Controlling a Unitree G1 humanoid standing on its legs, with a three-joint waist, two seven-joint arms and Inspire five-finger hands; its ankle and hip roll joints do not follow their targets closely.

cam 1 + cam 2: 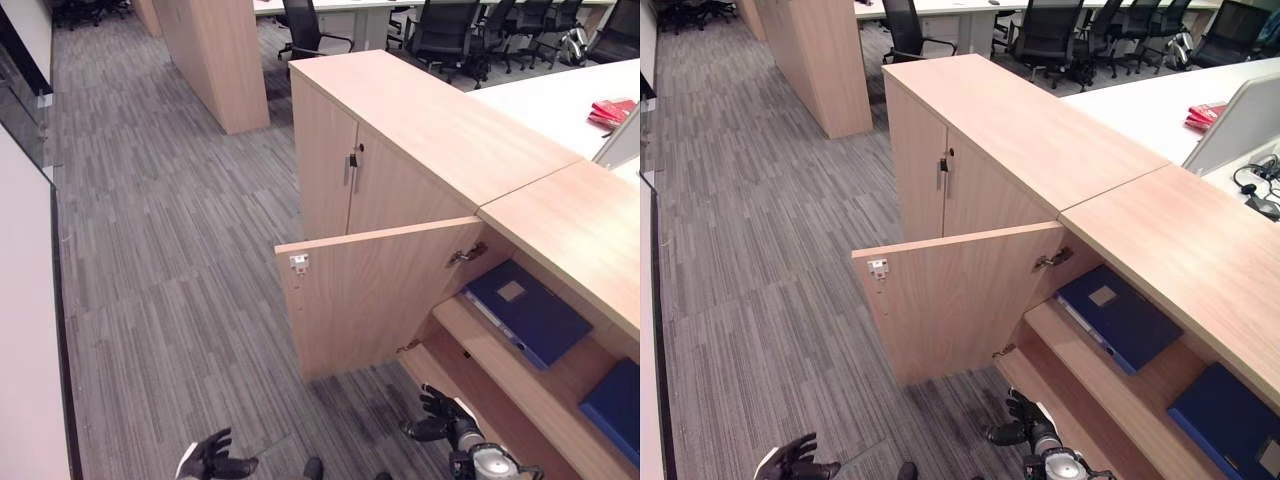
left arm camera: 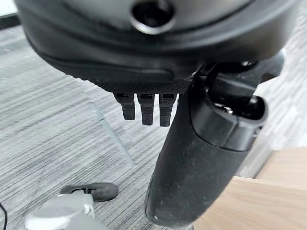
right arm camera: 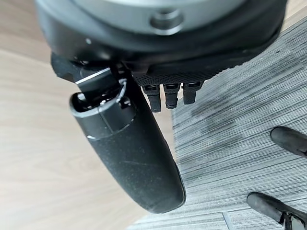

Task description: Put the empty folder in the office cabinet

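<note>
Two blue folders [image 1: 530, 312] on cabinet shelf [image 1: 520, 385]; grey carpet [image 1: 170, 250]; both hands [image 1: 215, 458] [image 1: 432, 412] loose, empty.

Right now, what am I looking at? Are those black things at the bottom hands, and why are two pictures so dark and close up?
Yes, those are a robot's hands. The two wide pictures come from cameras in its head, looking down. Its left hand hangs low over the grey carpet, and its right hand is near the open cabinet door. The two close-up pictures come from small cameras on its wrists, so each hand looks huge and dark: the left hand's fingers and the right hand's fingers hang relaxed. Neither hand holds anything.

Inside the wooden cabinet, a blue folder lies flat on the upper shelf. Another blue folder lies further to the right. Behind the cabinet are a white desk with something red on it, and black office chairs.
</note>
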